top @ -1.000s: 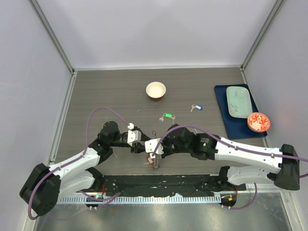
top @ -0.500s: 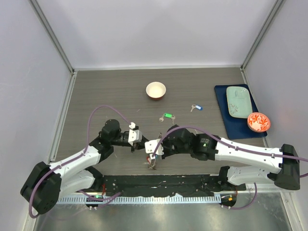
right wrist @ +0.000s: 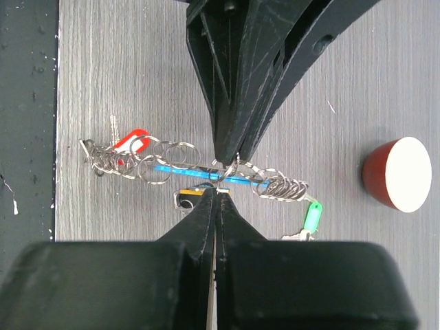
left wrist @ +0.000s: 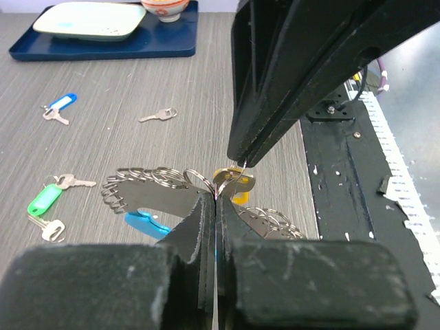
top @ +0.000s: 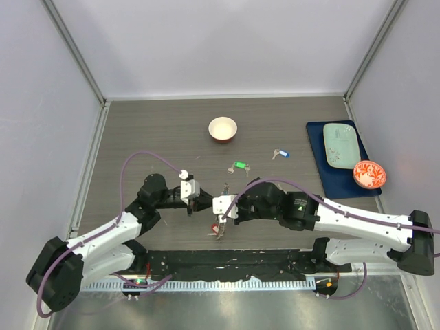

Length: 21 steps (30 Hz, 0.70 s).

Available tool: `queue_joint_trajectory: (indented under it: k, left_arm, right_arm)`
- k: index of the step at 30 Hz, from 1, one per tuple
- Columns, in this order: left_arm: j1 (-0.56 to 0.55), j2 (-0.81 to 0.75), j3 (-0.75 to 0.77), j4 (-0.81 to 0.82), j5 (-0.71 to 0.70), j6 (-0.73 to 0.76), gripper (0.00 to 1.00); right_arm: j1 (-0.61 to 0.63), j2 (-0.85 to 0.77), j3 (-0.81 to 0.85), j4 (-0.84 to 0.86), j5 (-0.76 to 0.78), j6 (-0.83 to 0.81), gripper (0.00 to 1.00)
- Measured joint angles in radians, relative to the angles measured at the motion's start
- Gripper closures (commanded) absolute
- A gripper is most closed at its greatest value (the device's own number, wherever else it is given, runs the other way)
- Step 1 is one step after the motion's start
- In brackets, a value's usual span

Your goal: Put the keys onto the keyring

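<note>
Nearward of the white bowl (top: 223, 128), the keyring (right wrist: 206, 172) lies crosswise between the left gripper (left wrist: 215, 199), pinched shut on its wire, and the right gripper (right wrist: 218, 194), clamped on the yellow-tagged key (left wrist: 234, 182), tips nearly touching.

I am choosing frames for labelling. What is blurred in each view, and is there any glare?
Left wrist: the left gripper is soft and dark near the lens; the keyring is sharp. Right wrist: the right gripper is blurred likewise; keyring and bowl are sharp. Top external: even light, soft shadows, no strong glare; the keyring looks tiny.
</note>
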Motion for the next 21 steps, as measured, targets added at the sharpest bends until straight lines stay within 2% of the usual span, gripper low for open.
queue_joint_trajectory:
  k: [12,21]
  left_arm:
    - [-0.003,-0.055,-0.094,0.188,-0.142,-0.287,1.00]
    - [-0.003,-0.080,-0.126,0.253,-0.218,-0.385,1.00]
  right_arm:
    - [-0.002,-0.040,-0.135,0.191,0.010,0.058,0.99]
    - [-0.002,-0.039,-0.210,0.365,0.024,0.092,0.99]
